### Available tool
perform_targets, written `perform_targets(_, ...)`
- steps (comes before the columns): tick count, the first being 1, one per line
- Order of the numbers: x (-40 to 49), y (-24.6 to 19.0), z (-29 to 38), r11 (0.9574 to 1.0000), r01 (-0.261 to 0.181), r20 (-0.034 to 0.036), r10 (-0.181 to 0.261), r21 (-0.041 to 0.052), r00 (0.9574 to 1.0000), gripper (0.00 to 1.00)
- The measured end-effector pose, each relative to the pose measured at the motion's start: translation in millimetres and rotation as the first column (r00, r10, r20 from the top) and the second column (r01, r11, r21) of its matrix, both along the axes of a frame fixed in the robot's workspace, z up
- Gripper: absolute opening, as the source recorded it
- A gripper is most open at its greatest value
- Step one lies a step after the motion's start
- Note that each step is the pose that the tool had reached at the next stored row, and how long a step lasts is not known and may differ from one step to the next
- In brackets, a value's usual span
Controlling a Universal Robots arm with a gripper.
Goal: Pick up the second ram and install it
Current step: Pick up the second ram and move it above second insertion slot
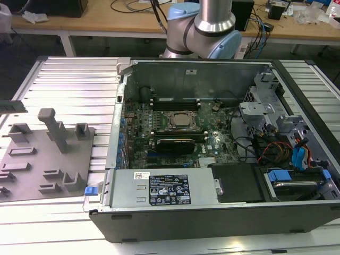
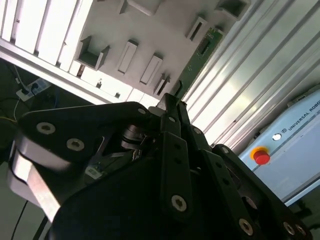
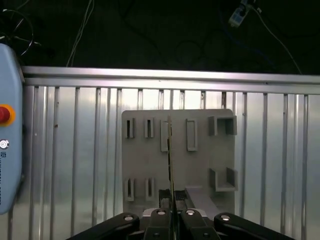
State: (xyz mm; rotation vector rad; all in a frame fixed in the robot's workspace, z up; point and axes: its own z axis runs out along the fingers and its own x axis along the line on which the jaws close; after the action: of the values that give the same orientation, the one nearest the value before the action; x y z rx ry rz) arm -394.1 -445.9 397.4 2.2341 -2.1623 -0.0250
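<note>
1. The second ram (image 3: pixel 170 150) is pinched in the gripper (image 3: pixel 171 197). In the first wrist view you're looking at it edge-on, a thin line sticking out from between the fingers.
2. The second wrist view shows more of it: the green board (image 2: pixel 199 57) pokes out past the fingertips (image 2: pixel 172 102), which are clamped together on one end of the stick.
3. In the exterior view the ram (image 1: pixel 11 106) is a green strip at the exterior view's left edge. It lies roughly level, by the far left corner of the grey tray (image 1: pixel 32 175).
4. In both wrist views the tray (image 3: pixel 150 165) is in the background behind the stick, with its little slots and brackets. I can't tell for sure if the ram clears it or touches it.
5. The tray lies on the slatted metal table (image 1: pixel 69 79).
6. To the exterior view's right of the tray is the open PC case (image 1: pixel 212 218), with the motherboard and its square CPU socket (image 1: pixel 182 121) inside, well apart from the ram.
7. The arm's base (image 1: pixel 204 26) stands on the far side of the case.
8. A pale box with a red button (image 3: pixel 4 114) is on the table, off to the side of the tray.
</note>
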Motion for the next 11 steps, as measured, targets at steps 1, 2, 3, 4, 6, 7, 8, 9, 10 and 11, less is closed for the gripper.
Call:
perform_targets(1, 0.0, 4.1, 6.4, 1.0000, 0.000, 0.0002, 0.000, 0.0001, 1.0000, 0.13)
perform_targets(2, 0.1, 5.5, 11.2, 1.0000, 0.000, 0.0001, 0.000, 0.0001, 1.0000, 0.13)
perform_targets(3, 0.1, 6.8, 16.6, 1.0000, 0.000, 0.0001, 0.000, 0.0002, 1.0000, 0.13)
perform_targets(4, 0.1, 9.0, 23.3, 1.0000, 0.000, 0.0001, 0.000, 0.0001, 1.0000, 0.13)
perform_targets(6, 0.1, 11.4, 27.8, 1.0000, 0.000, 0.0002, 0.000, 0.0002, 1.0000, 0.13)
perform_targets(7, 0.0, 13.2, 31.5, 1.0000, 0.000, 0.0001, 0.000, 0.0001, 1.0000, 0.13)
perform_targets(8, 0.1, 14.8, 37.1, 1.0000, 0.000, 0.0002, 0.000, 0.0001, 1.0000, 0.13)
perform_targets(9, 0.1, 14.9, 39.6, 1.0000, 0.000, 0.0002, 0.000, 0.0001, 1.0000, 0.13)
perform_targets(10, 0.1, 14.9, 41.6, 1.0000, 0.000, 0.0003, 0.000, 0.0002, 1.0000, 0.13)
perform_targets(11, 0.1, 14.9, 43.2, 1.0000, 0.000, 0.0002, 0.000, 0.0003, 1.0000, 0.13)
